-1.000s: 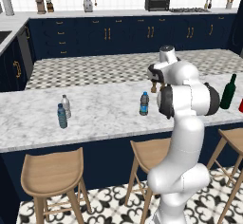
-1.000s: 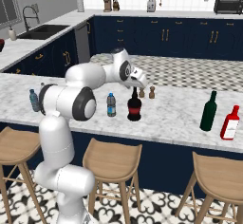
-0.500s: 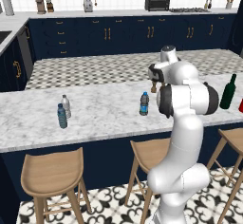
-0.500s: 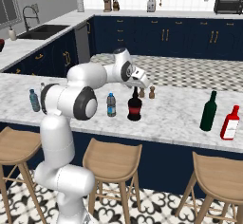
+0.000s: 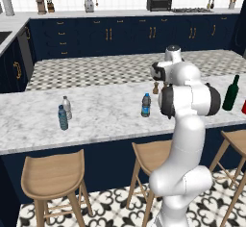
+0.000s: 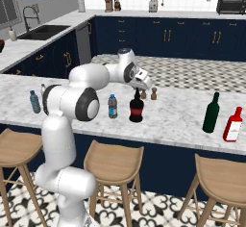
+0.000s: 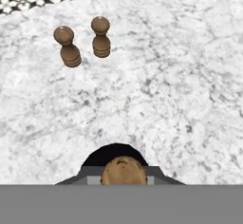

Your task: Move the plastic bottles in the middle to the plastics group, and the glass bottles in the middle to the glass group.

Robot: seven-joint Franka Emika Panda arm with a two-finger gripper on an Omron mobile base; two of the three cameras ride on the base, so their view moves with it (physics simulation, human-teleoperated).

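gripper (image 6: pixel 140 89) clamped on neck of blackish bottle (image 6: pixel 136 109) mid-tabletop (image 6: pixel 182 118), blue-label bottle (image 6: pixel 112 107) just beside, green bottle (image 6: pixel 210 113) near right edge, two grinders (image 7: pixel 100 37) behind

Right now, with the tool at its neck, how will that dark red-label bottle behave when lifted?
The squat black bottle looks rigid and probably heavy for its size. Its wide base suggests it stands steadily. The tool closes on the narrow corked neck, so it may swing or slip if lifted fast.

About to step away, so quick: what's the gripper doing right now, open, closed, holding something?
Gripper: shut on the neck of the blackish bottle with the red label, which stands on the marble counter.
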